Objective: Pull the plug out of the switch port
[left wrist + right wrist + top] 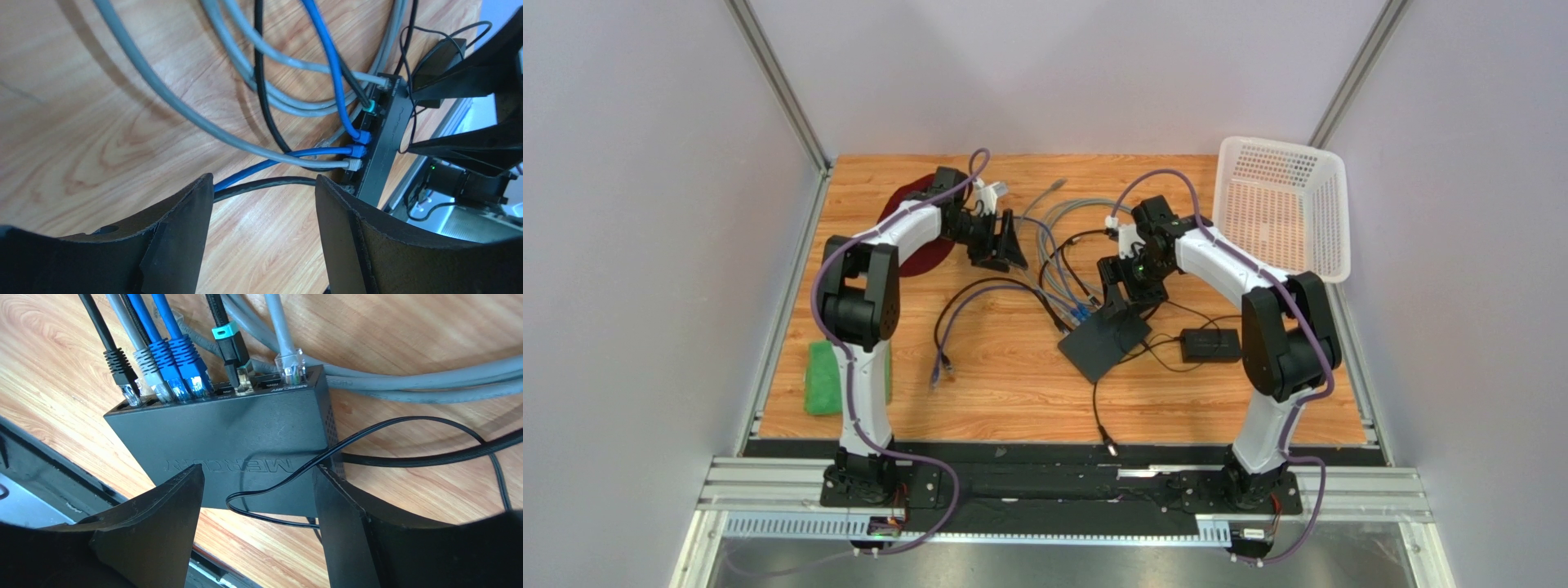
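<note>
The switch [1104, 343] is a flat black box lying mid-table, with its sockets on the far-left edge. In the right wrist view the switch [245, 435] holds several plugs in a row: a black one [120, 370], a grey one [147, 361], two blue ones [178, 358], a black one with a teal band [227, 346] and a clear grey one [288, 362]. My right gripper [258, 490] is open and empty above the switch's rear edge. My left gripper [264, 202] is open and empty over a blue and a black cable, short of the plugs [357, 151]. It shows in the top view [1004, 245] too.
Grey, blue and black cables [1063, 245] loop across the table behind the switch. A thin black wire [288, 478] crosses the switch top and runs to a power-adapter brick [1209, 344]. A white basket [1284, 202] stands far right, a green sponge [824, 377] near left.
</note>
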`<state>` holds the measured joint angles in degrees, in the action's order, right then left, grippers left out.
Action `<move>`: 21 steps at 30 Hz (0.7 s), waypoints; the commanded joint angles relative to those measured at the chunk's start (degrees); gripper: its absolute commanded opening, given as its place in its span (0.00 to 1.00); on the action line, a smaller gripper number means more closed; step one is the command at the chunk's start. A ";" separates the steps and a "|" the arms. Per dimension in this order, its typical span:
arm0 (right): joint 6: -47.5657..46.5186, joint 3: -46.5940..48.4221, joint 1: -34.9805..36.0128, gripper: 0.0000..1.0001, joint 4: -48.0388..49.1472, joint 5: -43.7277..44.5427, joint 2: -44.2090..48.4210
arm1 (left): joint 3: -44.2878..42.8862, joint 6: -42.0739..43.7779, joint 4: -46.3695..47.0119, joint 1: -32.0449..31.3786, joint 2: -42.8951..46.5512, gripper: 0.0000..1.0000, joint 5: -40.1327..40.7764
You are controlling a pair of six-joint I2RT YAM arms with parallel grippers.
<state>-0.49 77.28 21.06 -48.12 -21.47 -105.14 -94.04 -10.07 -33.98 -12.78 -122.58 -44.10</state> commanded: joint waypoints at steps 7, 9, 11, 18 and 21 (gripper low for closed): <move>0.23 -7.48 -0.05 0.75 -3.91 4.78 9.51 | 4.04 -9.09 9.36 0.03 -0.28 0.70 -7.58; 0.23 -8.37 0.03 0.75 -3.30 4.69 10.13 | 3.25 -11.46 10.86 0.03 -1.25 0.70 -8.02; 0.23 -7.93 -0.05 0.76 -2.51 5.04 9.52 | 1.94 -12.61 10.51 0.03 -2.30 0.69 -7.59; 1.10 0.14 -0.05 0.79 -0.49 0.39 -1.19 | -2.02 -7.35 7.26 -0.06 -7.93 0.56 -4.86; 1.81 7.08 0.56 0.78 0.57 -0.50 -6.20 | -1.41 -3.74 4.89 -0.14 -7.58 0.38 -3.72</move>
<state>0.30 77.01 21.06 -52.82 -19.31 -106.43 -93.95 -19.16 -25.98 -12.75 -130.13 -48.80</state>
